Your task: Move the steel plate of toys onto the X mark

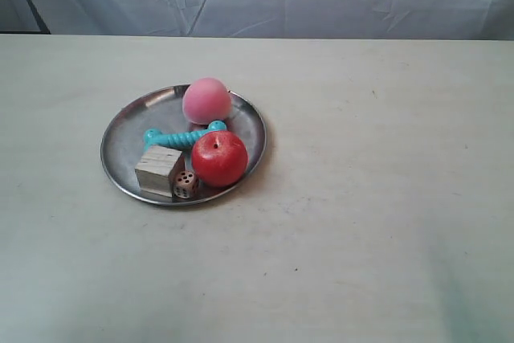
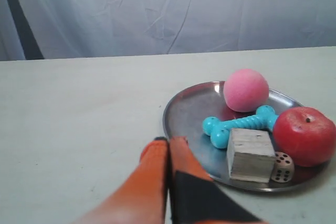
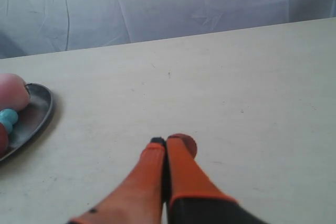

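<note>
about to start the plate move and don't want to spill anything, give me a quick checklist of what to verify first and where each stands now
1. All toys on the steel plate: ok. The pink ball, red apple, teal bone, wooden cube and die sit inside its rim.
2. Left gripper open for the rim: not ok. It is shut and empty.
3. Right gripper ready: not ok. It is shut and empty, over bare table.
4. Free rim to grip: ok. The side away from the apple has no toys against it.
5. X mark located: cannot tell. No view shows it plainly.
</note>
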Controlling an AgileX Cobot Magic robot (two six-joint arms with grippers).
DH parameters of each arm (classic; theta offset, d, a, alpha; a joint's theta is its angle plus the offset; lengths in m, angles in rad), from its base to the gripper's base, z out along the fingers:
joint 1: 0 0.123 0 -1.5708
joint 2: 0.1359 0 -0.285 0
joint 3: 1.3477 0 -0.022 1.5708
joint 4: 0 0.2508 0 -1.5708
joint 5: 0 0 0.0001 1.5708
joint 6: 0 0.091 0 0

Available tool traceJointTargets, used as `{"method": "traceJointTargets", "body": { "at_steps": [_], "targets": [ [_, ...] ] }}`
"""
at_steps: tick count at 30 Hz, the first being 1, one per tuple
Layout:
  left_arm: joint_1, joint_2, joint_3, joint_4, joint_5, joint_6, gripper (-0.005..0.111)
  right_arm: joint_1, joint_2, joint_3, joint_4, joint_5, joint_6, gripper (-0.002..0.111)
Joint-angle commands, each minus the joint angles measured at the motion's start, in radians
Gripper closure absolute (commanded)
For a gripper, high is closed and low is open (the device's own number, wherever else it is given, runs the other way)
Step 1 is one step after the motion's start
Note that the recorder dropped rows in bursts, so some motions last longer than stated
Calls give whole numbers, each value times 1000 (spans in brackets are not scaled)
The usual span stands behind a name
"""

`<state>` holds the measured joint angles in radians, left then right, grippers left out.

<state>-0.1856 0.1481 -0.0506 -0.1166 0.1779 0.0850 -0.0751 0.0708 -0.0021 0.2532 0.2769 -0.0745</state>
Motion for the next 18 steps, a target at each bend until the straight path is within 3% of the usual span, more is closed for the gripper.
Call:
{"method": "traceJointTargets", "body": {
  "at_steps": [1,8,18],
  "targets": [
    [58,-91,51,-13,-21,-6,106,-5,-2,2,0,1,0,108],
    [117,-148,51,-2,28,-4,106,-5,-2,2,0,1,0,108],
    [124,-148,51,20,24,1,106,-5,-2,2,0,-2,0,108]
  ]
}}
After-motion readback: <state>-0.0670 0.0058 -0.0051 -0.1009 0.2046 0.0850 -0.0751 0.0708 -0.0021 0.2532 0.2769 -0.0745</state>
